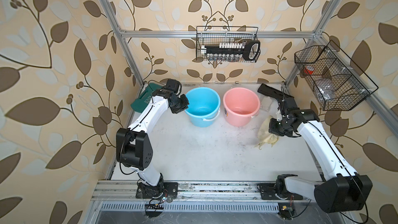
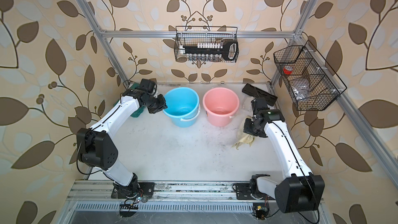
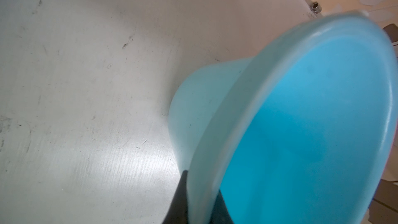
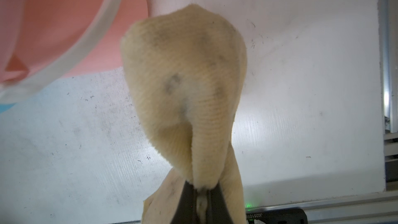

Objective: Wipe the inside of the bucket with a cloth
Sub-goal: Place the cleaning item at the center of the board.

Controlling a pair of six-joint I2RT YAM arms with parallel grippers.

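Note:
Two buckets stand side by side at the back of the table in both top views: a blue bucket [image 1: 202,104] [image 2: 182,102] and a pink bucket [image 1: 241,104] [image 2: 220,104]. My left gripper [image 1: 185,107] [image 3: 200,192] is shut on the blue bucket's [image 3: 312,126] left rim, one finger outside the wall and one inside. The cloth [image 1: 266,135] [image 2: 242,141], pale yellow with dark stains, hangs from my right gripper [image 1: 271,130] [image 4: 201,192], which is shut on a bunched fold of it. The cloth's [image 4: 185,78] lower end trails on the table, right of the pink bucket [image 4: 53,29].
A green case [image 1: 140,102] lies behind the left arm. A black tool [image 1: 271,92] lies at the back right corner. A wire basket [image 1: 227,44] hangs on the back rail and another wire basket [image 1: 331,78] on the right frame.

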